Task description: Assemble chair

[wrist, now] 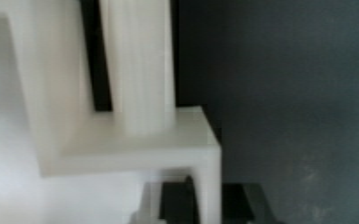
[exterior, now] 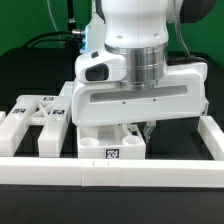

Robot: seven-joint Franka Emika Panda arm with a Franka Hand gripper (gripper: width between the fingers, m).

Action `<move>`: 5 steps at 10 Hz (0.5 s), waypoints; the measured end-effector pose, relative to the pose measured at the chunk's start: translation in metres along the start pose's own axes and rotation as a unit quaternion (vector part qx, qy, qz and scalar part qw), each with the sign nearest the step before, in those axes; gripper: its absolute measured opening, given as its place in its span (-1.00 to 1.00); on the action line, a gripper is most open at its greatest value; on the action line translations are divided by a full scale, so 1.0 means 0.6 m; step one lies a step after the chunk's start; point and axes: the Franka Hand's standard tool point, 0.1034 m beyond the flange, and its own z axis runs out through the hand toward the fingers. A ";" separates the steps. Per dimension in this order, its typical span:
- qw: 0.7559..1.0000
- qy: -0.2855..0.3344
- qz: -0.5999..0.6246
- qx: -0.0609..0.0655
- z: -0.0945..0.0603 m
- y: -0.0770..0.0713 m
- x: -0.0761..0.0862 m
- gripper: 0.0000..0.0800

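Note:
The chair's blocky white seat piece [exterior: 110, 140], with a tag on its front face, rests on the table just behind the front border rail. My gripper [exterior: 138, 127] reaches down onto it from above, mostly hidden by the wrist. In the wrist view a square white post [wrist: 133, 70] stands on the flat white slab [wrist: 137, 145]. My gripper [wrist: 204, 200] has its dark fingers [wrist: 167, 202] tight on either side of a thin white edge of this piece. One more tagged white chair piece lies at the exterior view's left.
A long white border rail [exterior: 60, 168] runs along the front, and another [exterior: 214, 140] stands at the exterior view's right. The table top [exterior: 30, 70] is black. Cables hang behind the arm.

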 end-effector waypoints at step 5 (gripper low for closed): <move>1.000 0.002 0.011 0.003 -0.001 -0.024 0.006 -0.92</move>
